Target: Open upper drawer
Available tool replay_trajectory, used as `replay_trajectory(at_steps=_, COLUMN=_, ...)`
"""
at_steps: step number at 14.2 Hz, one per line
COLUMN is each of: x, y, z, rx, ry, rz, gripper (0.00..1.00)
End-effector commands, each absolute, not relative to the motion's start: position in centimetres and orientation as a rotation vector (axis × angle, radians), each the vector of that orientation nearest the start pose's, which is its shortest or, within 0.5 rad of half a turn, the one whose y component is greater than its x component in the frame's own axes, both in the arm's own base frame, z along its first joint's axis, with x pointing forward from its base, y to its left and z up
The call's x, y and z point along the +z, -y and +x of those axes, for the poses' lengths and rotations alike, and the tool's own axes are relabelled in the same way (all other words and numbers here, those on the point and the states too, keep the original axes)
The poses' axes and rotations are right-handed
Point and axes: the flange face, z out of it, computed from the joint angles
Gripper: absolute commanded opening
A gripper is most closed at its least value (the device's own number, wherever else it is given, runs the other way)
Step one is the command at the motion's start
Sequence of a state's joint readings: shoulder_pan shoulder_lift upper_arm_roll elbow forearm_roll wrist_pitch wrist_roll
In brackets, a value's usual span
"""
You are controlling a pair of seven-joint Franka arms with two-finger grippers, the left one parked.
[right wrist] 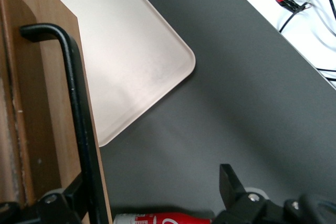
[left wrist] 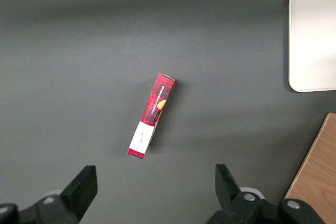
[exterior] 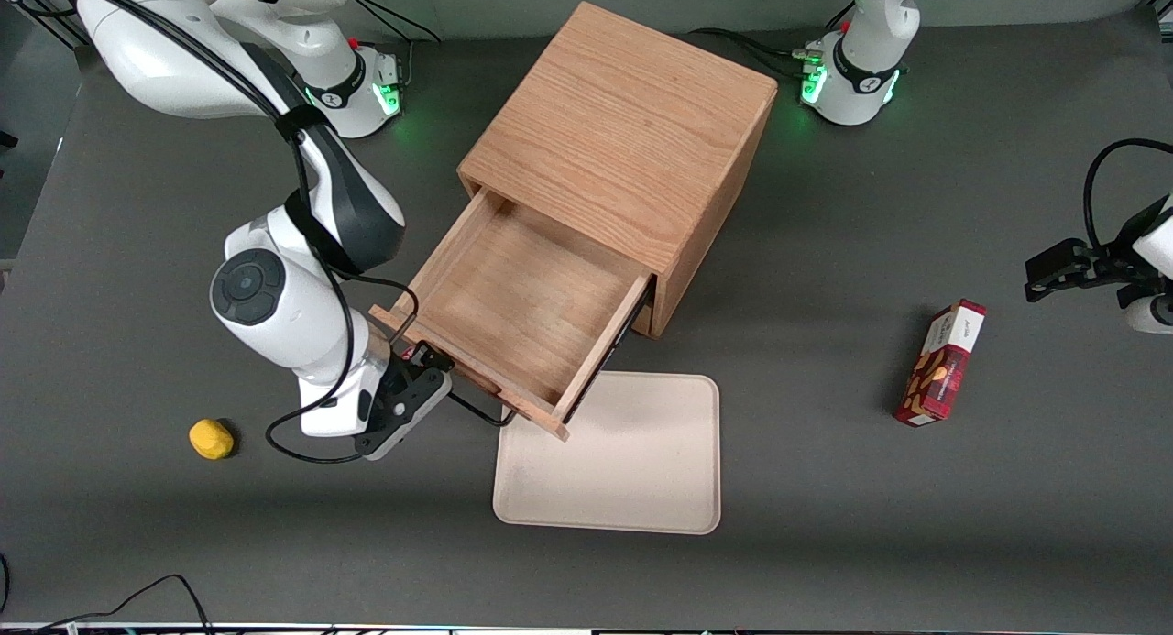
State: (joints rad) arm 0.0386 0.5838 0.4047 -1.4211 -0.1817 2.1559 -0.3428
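The upper drawer (exterior: pixel 527 305) stands pulled well out of the cabinet (exterior: pixel 623 113) toward 7 o'clock in the front view, its bare floor showing and its front panel overhanging the tray's (exterior: pixel 641 470) 11 o'clock corner. The gripper (exterior: pixel 429 365) sits at the drawer front, at about 8 o'clock of the drawer. The wrist view shows its fingers (right wrist: pixel 231 184) spread wide, with the handle (right wrist: pixel 79 108) running just inside one of them and nothing clamped. The opening looks about done. If more travel is wanted, the fingers should close squarely on the bar's middle and pull straight along the drawer's own line toward 7 o'clock. A skewed pull could bind the slides or drag the cabinet. If not, the arm should back off along that line, so no finger catches the bar. The lower drawer is hidden under the open one. How much of the drawer remains inside the cabinet cannot be seen. A red object (right wrist: pixel 163 219) below the gripper is cut off, but it looks like a Coke can.
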Motion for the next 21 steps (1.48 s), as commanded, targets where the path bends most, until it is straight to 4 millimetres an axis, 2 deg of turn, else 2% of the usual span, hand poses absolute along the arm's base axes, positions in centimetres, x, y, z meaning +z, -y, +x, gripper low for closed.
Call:
replay_trajectory(at_steps=1, x=39.7, y=-23.5, z=70.1, rx=-0.349, ry=1.155, rz=-2.867, gripper=1.0)
replay_trajectory(at_steps=3, x=39.4, y=-23.8, z=70.7, rx=-0.334, ry=1.082, rz=-2.827, gripper=1.0)
replay_trajectory(at_steps=6, x=41.0, y=-23.9, z=71.1, rx=-0.262, ry=1.058, rz=-2.784, gripper=1.0)
replay_trajectory(at_steps=9, x=43.1, y=-23.6, z=71.0, rx=-0.213, ry=1.013, rz=-2.717, gripper=1.0)
replay_trajectory(at_steps=12, x=46.8, y=-22.5, z=70.9, rx=-0.229, ry=0.992, rz=-2.72, gripper=1.0)
replay_trajectory(at_steps=14, x=51.2, y=-19.8, z=69.8, rx=-0.295, ry=0.961, rz=-2.769, gripper=1.0)
replay_trajectory(at_steps=15, x=52.7, y=-18.3, z=68.3, rx=-0.295, ry=0.955, rz=-2.818, gripper=1.0)
replay_trajectory(at_steps=16, x=54.2, y=-15.5, z=66.9, rx=-0.294, ry=0.902, rz=-2.877, gripper=1.0)
replay_trajectory(at_steps=17, x=55.0, y=-13.6, z=65.2, rx=-0.264, ry=0.825, rz=-2.926, gripper=1.0)
replay_trajectory(at_steps=19, x=56.8, y=-9.4, z=61.9, rx=-0.169, ry=0.457, rz=-3.028, gripper=1.0)
replay_trajectory(at_steps=21, x=58.0, y=-8.1, z=58.3, rx=-0.074, ry=0.149, rz=-3.081, gripper=1.0)
